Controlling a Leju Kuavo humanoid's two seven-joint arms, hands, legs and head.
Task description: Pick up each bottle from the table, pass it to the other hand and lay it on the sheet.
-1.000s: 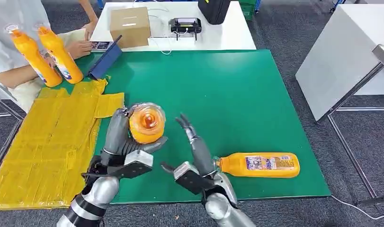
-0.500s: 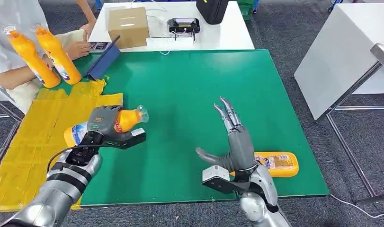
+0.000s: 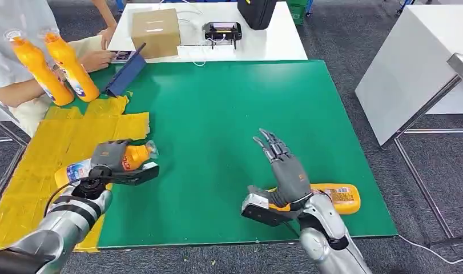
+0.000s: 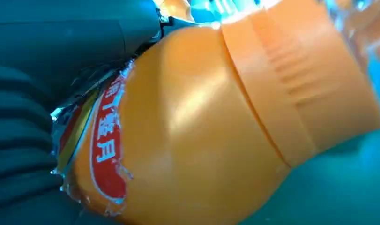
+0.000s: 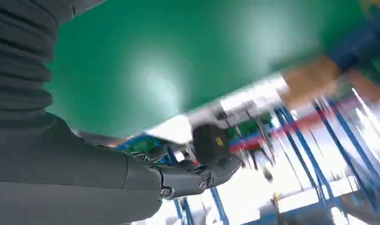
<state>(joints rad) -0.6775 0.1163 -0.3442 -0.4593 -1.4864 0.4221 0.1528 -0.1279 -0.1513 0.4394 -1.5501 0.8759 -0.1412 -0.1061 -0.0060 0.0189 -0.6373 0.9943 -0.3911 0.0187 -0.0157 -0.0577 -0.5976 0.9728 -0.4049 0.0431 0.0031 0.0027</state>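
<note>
Your left hand (image 3: 112,160) grips an orange bottle (image 3: 103,162) on its side, over the edge where the yellow sheet (image 3: 40,165) meets the green surface (image 3: 229,108), its cap toward the green. In your left wrist view the bottle (image 4: 216,122) sits tight against the fingers. Your right hand (image 3: 283,171) is empty, fingers spread and raised over the surface. A second bottle (image 3: 340,197) lies flat just behind that hand. Two more bottles stand upright at the far left, near a person.
</note>
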